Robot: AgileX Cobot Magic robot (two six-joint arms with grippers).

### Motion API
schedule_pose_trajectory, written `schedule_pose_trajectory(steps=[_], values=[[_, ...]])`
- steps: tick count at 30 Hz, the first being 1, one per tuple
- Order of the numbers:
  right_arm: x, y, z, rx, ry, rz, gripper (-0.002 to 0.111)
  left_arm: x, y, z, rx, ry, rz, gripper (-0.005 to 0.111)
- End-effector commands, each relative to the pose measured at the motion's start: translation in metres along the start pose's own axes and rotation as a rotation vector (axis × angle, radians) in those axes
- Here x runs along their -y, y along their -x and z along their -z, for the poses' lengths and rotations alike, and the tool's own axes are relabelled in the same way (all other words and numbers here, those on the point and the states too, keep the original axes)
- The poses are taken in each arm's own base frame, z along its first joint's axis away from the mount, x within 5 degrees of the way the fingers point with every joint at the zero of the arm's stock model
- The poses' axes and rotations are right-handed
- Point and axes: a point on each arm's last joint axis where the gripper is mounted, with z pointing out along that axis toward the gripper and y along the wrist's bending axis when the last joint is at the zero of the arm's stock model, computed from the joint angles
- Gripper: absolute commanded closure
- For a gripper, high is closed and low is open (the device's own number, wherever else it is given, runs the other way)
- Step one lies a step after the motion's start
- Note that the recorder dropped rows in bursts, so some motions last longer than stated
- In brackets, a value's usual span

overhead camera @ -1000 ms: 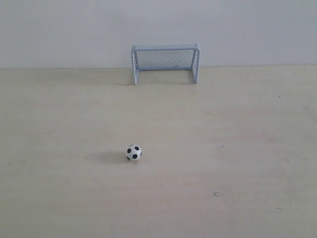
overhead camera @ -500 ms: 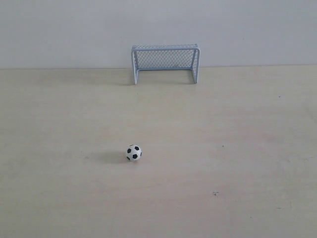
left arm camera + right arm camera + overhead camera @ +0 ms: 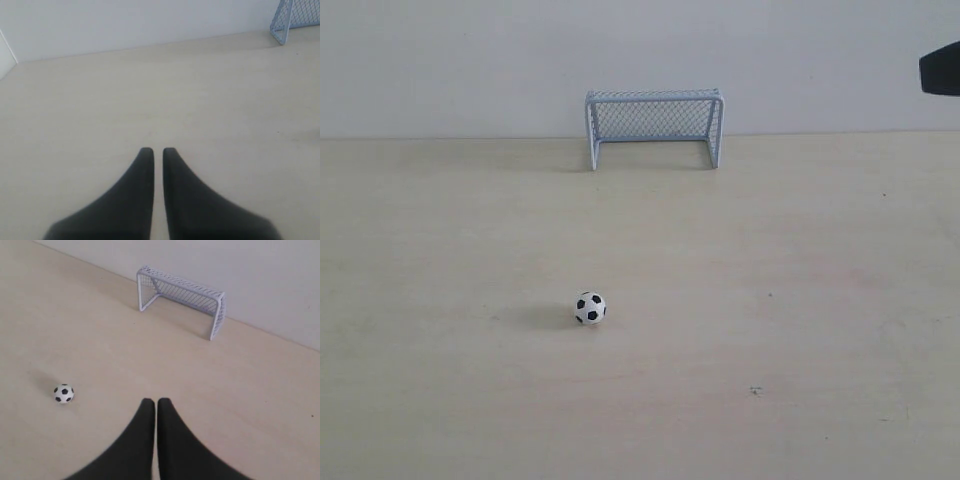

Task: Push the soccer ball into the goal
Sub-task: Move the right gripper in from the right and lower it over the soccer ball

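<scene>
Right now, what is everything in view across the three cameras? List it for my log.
soccer ball: one, white with black patches, on the table, nearer the camera than the goal and left of its centre
goal: one, pale blue-white frame with mesh, at the table's far edge by the wall
table: one, pale wood
wall: one, off-white, behind the goal
dark robot part: one, black, upper right edge of the exterior view
left fingers: two, black, close together, holding nothing
right fingers: two, black, close together, holding nothing

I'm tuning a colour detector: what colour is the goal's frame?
The goal has a pale blue-white frame; it shows best in the right wrist view.
</scene>
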Motion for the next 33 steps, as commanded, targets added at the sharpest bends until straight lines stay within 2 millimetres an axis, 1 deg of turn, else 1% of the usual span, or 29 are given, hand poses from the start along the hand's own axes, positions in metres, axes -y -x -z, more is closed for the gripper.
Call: schedule_pose_trajectory(steps=[1, 7, 12, 16, 22, 28, 33], values=[[0.000, 0.004, -0.008, -0.041, 0.067, 0.017, 0.108, 0.000, 0.002, 0.000, 0.003, -0.008, 0.006, 0.100], [-0.014, 0.019, -0.025, -0.051, 0.171, 0.080, 0.108, 0.000, 0.002, 0.000, 0.003, -0.008, 0.006, 0.100], [-0.026, 0.029, -0.046, -0.065, 0.249, 0.106, 0.108, 0.000, 0.002, 0.000, 0.003, -0.008, 0.006, 0.100], [-0.038, 0.032, -0.068, -0.107, 0.315, 0.125, 0.108, 0.000, 0.002, 0.000, 0.003, -0.008, 0.006, 0.100], [-0.054, 0.031, -0.100, -0.189, 0.386, 0.153, 0.108, 0.000, 0.002, 0.000, 0.003, -0.008, 0.006, 0.100], [-0.071, 0.032, -0.126, -0.232, 0.441, 0.172, 0.108, 0.000, 0.002, 0.000, 0.003, -0.008, 0.006, 0.100], [-0.083, 0.034, -0.142, -0.272, 0.465, 0.192, 0.108, 0.000, 0.002, 0.000, 0.003, -0.008, 0.006, 0.100]])
